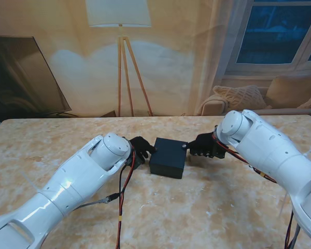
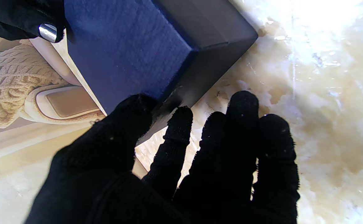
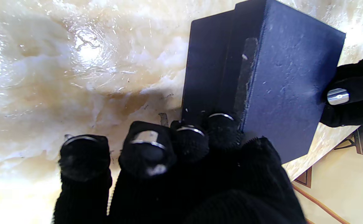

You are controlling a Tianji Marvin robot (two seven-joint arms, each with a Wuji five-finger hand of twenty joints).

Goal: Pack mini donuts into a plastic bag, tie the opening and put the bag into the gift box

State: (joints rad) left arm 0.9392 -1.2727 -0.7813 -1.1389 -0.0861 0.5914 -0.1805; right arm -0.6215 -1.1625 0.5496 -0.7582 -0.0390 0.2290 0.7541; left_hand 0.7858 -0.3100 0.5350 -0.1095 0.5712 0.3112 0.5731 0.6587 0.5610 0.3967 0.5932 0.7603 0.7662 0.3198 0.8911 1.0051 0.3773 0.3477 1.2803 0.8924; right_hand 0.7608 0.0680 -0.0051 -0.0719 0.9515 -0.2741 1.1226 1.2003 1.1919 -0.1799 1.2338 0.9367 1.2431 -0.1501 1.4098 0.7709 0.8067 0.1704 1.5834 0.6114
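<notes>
Both hands flanked the closed dark gift box (image 1: 168, 157): left hand (image 1: 141, 148) and right hand (image 1: 205, 146) touched its sides, fingers loosely spread, not clamped. Letting go looked next; no donuts or bag showed.

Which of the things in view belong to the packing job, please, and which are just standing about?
Part of the job:
- dark gift box, lid closed
- left robot hand, at its left side
- right robot hand, at its right side

Just standing about:
- floor lamp
- cushion
- window

No donuts or bag are visible.
</notes>
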